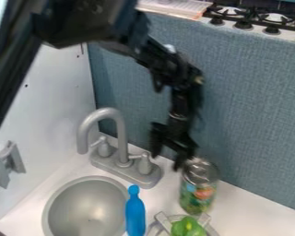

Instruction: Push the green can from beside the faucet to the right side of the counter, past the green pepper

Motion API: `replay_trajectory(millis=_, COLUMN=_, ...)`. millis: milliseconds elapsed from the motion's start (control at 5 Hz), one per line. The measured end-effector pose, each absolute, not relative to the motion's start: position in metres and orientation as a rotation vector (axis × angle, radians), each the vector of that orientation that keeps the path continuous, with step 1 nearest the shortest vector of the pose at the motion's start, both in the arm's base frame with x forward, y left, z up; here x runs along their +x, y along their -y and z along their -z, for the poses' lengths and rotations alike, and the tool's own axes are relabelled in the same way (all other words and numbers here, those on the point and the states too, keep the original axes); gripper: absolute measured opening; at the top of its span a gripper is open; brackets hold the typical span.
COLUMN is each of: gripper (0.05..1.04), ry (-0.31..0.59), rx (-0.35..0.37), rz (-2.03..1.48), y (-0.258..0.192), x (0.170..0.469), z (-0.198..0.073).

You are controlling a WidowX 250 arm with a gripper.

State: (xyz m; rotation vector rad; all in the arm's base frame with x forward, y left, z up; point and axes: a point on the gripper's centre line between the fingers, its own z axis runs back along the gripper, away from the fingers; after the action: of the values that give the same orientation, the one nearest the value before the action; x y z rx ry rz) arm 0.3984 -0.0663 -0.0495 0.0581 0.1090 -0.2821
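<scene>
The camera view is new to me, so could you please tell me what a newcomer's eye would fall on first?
Most likely the black robot arm, which comes in from the upper left, its gripper hanging between the grey faucet and a can with a colorful label. Next might come the bright blue bottle-shaped object at the right edge of the round sink, and a green object at the bottom edge.

No readable text or numbers, not even on the can (199, 186)
</scene>
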Motion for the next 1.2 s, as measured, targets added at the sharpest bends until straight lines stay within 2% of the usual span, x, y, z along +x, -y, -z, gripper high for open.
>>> replay_trajectory(millis=200, gripper=0.999, ry=-0.064, rx=-0.073, rz=0.316, y=0.132, x=0.392, z=0.050)
replay_trajectory(millis=400, gripper=0.999, ry=-0.030, rx=-0.186, rz=0.280, y=0.162, x=0.390, z=0.050)
replay_trajectory(millis=600, gripper=0.999, ry=-0.063, rx=-0.185, rz=0.222, y=0.161, x=0.383, z=0.053)
replay_trajectory(millis=800, gripper=0.999, ry=-0.034, rx=-0.134, rz=0.096, y=0.145, x=0.378, z=0.033)
replay_trajectory(millis=1000, gripper=0.999, ry=-0.031, rx=-0.053, rz=-0.028, y=0.116, x=0.375, z=0.013)
replay_trajectory(millis=1200, gripper=0.999, ry=-0.025, rx=-0.014, rz=-0.086, y=0.097, x=0.363, z=-0.014)
